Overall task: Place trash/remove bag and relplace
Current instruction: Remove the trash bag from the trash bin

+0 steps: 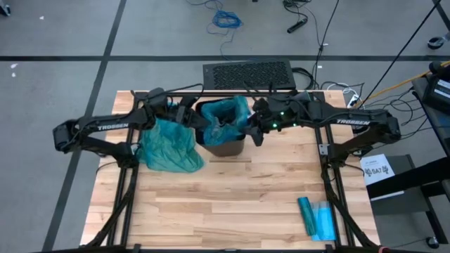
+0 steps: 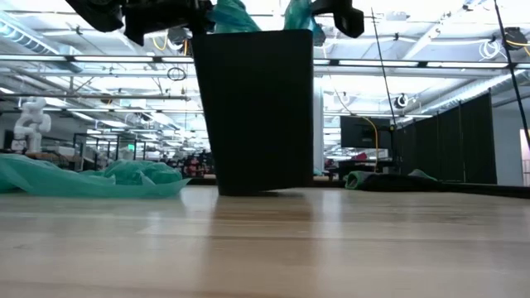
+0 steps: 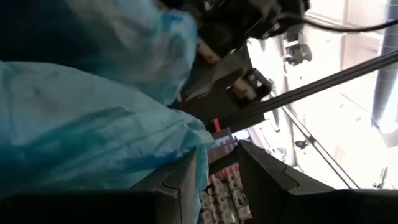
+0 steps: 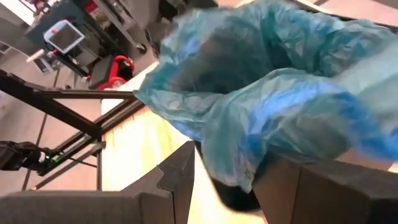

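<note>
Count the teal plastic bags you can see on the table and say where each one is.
3: one lining the black bin at the table's far middle, one crumpled on the wood left of the bin, one folded packet near the front right corner. More may be hidden.

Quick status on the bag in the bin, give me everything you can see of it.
The bag is thin, crinkled blue-teal plastic lining the dark bin, its mouth open and bunched above the rim. The left gripper and right gripper sit at opposite sides of the rim, plastic between the fingers of each. Its contents can't be made out.
</note>
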Motion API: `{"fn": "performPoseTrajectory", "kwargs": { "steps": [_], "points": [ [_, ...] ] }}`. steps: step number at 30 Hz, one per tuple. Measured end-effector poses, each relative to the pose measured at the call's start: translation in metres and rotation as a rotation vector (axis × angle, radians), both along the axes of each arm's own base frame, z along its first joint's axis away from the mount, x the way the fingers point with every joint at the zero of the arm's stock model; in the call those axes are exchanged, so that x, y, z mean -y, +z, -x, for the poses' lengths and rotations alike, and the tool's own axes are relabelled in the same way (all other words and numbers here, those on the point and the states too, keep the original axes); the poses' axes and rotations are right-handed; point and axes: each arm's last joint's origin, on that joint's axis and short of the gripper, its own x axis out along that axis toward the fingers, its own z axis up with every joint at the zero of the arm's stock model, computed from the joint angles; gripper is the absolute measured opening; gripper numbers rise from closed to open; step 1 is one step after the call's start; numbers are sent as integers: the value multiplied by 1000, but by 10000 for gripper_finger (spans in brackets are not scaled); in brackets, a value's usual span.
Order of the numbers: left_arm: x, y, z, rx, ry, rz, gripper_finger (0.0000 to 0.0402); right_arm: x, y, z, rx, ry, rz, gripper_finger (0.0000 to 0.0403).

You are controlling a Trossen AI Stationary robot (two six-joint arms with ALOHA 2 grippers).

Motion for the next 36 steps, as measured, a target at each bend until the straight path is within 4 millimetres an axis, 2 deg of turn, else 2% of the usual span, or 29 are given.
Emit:
{"fn": "performPoseTrajectory", "kwargs": {
  "steps": [7,11,18,23,32,36],
  "points": [
    [0,-3,4,-59,46,27,114,0,3,2,13,5,15,130],
    [0,2,5,-34,50,36,114,1,2,1,9,-16,34,130],
    [1,46,2,77,20,-56,114,1,2,1,9,-16,41,130],
    [1,54,1,-41,12,-102,114,2,2,1,7,-37,53,130],
    [7,52,4,-260,58,-202,114,3,2,5,-13,-31,68,130],
    [8,51,8,-360,102,-233,114,2,8,11,11,-25,79,130]
  ]
}}
